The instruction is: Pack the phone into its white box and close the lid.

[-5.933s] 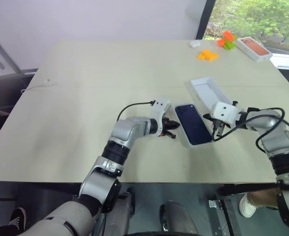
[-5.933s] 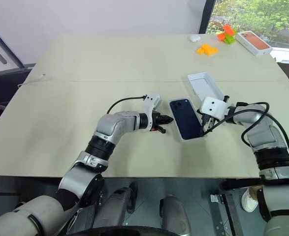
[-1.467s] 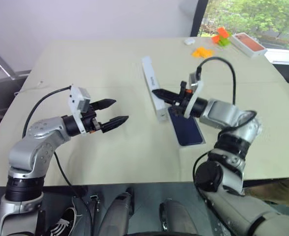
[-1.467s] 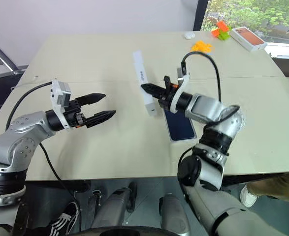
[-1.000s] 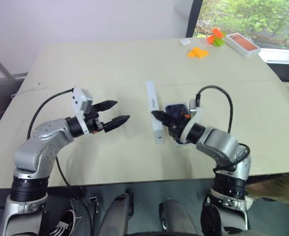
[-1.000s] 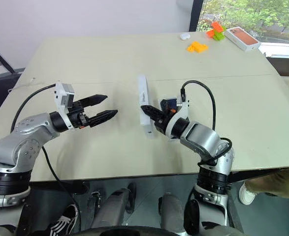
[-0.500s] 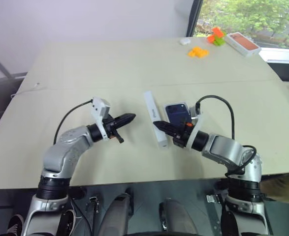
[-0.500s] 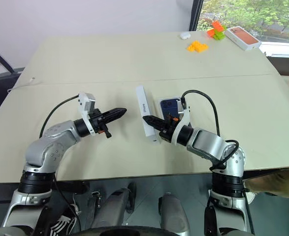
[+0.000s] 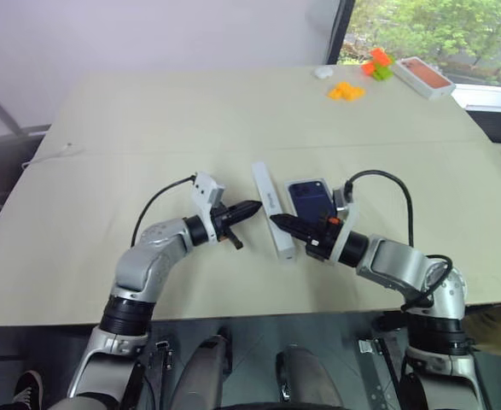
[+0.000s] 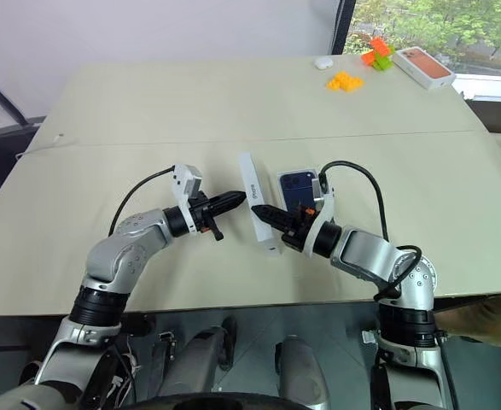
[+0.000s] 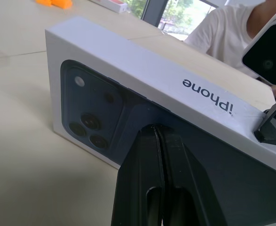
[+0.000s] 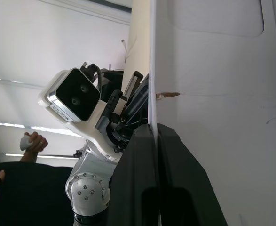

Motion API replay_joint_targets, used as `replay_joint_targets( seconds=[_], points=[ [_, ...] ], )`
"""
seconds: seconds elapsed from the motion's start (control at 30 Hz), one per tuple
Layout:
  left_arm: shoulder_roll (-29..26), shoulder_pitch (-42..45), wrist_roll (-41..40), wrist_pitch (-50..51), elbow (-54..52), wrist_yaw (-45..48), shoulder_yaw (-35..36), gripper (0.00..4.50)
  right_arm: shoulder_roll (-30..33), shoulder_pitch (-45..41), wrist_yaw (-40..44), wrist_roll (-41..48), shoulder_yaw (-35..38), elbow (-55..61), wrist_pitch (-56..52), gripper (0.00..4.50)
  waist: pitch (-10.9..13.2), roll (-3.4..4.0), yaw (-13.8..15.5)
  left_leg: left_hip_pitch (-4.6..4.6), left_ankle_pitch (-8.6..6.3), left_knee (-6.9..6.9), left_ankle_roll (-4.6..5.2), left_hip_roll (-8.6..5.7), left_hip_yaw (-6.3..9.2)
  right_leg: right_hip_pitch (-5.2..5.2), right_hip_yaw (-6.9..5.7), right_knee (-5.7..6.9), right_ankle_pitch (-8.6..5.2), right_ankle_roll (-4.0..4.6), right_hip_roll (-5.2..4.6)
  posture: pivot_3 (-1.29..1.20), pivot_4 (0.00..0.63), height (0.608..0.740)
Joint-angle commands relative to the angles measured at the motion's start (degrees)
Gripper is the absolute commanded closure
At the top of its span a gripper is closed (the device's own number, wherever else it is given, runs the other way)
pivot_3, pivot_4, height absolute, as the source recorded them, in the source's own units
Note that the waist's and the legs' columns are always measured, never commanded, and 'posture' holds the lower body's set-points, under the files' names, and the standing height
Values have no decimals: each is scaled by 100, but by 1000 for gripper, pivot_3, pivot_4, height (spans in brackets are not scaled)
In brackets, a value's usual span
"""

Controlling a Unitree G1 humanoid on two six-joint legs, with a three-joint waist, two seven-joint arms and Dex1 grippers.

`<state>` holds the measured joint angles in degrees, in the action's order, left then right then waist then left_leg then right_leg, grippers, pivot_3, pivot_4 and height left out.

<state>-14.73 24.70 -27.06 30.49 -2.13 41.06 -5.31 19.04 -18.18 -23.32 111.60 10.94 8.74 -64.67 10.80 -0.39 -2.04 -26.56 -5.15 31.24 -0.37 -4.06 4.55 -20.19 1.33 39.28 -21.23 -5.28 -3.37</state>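
The broad, matte beige worktop [image 9: 148, 111] lies mostly bare around the middle. The white box's flat cardboard lid [image 9: 271, 209] stands on its long edge, pinched by the right claw [image 9: 282, 224]. The glossy navy phone [image 9: 308, 198] lies just beyond. The left claw [image 9: 248, 208], fingers pressed together, points at the lid's printed face.

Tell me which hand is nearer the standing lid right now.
Right. The right hand pinches the lid's near edge, holding it on edge beside the phone. The left hand, shut, points at its printed face from the other side.
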Motion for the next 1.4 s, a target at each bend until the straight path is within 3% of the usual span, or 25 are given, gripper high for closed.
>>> replay_joint_targets(
  seconds=[0.03,0.23,0.3,0.47,0.57,0.8,1.0,1.2,1.4],
  points=[
    [96,142,52,-163,11,75,-77,4500,36,-27,-14,140,-58,64,30,3033,0,0,2,-1,0,0,0,0,0,0,0,-1,0,0,0,0,150,740],
    [235,188,163,-250,129,87,-151,4500,289,-198,26,140,-57,-80,16,55,0,0,22,-2,0,0,0,0,1,-1,-1,-2,0,0,0,0,150,740],
    [267,159,152,-241,105,82,-144,4500,401,-282,122,140,-53,-135,-29,55,0,0,34,-4,0,0,0,0,1,-2,-1,-2,0,0,0,0,150,740],
    [304,130,147,-180,12,27,-129,4500,1603,-874,669,137,-272,-558,-447,55,2,0,99,-5,0,2,0,0,-1,-3,-1,-2,0,0,0,0,150,740],
    [338,113,135,-179,2,12,-143,4500,2015,-1227,1345,-564,-283,-952,-563,55,2,-3,129,-5,0,1,1,1,-1,0,-6,-8,0,0,0,0,150,740],
    [384,-8,127,-97,-201,5,-243,4500,2312,-1776,2632,-1895,-302,-1386,-623,55,2,-3,132,-27,-1,3,2,0,-1,-13,-11,-14,1,-4,0,0,150,740],
    [384,-96,8,88,-421,-85,-215,4500,2960,-1973,4518,-3752,-657,-1221,-287,55,2,-3,141,-27,-1,7,3,0,1,-11,-19,-13,1,-4,0,0,150,740],
    [518,-174,10,160,-562,-165,-365,4500,3051,-2037,5412,-4786,-791,-1241,-111,55,3,-3,135,-26,-1,7,2,-1,5,-12,-19,-14,2,-4,0,0,150,740],
    [829,27,222,-43,-131,-253,-522,4500,3305,-2420,6174,-6247,-1022,-2044,626,55,3,-3,170,-28,-1,12,2,-7,6,-8,-24,-16,1,-4,-6,0,150,740]
  ],
)
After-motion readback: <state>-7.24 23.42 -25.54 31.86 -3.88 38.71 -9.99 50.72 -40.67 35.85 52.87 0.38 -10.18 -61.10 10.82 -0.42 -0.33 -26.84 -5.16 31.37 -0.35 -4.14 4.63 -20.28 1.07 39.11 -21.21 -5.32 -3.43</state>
